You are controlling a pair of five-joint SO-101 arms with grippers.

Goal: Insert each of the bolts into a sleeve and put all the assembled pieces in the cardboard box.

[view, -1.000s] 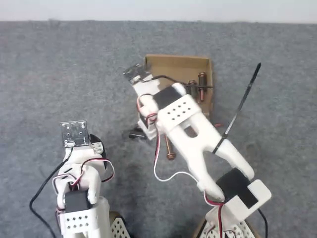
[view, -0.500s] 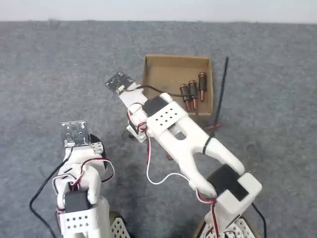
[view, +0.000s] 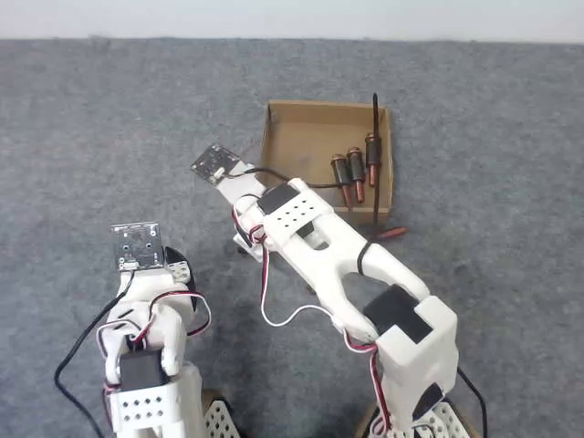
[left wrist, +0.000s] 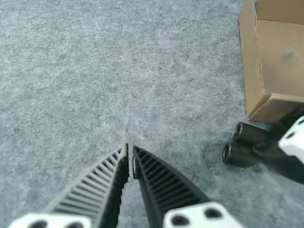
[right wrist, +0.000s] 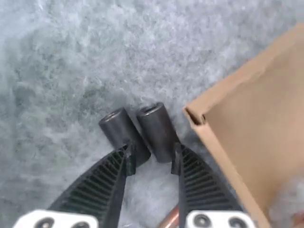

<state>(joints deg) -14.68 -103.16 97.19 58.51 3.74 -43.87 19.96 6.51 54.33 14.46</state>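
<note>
Two black sleeves (right wrist: pixel 154 128) lie side by side on the grey carpet just off a corner of the cardboard box (right wrist: pixel 247 118). My right gripper (right wrist: pixel 151 159) is open low over them, its fingertips on either side of the sleeve nearer the box. A copper bolt (right wrist: pixel 168 218) peeks out under its fingers. In the high view the box (view: pixel 301 137) holds three assembled pieces (view: pixel 354 172), and another loose bolt (view: pixel 389 234) lies just outside its near right corner. My left gripper (left wrist: pixel 129 151) is shut over bare carpet, well short of the sleeves (left wrist: pixel 244 142).
A black cable tie (view: pixel 375 155) on the right arm (view: pixel 319 246) sticks out over the box's right side. The left arm (view: pixel 146 338) stands at the near left. Open carpet lies to the left and far side.
The right arm has swung left, away from the box, and brought its gripper down to the sleeves. Its cable tie swung with it. The left arm has stayed still.
</note>
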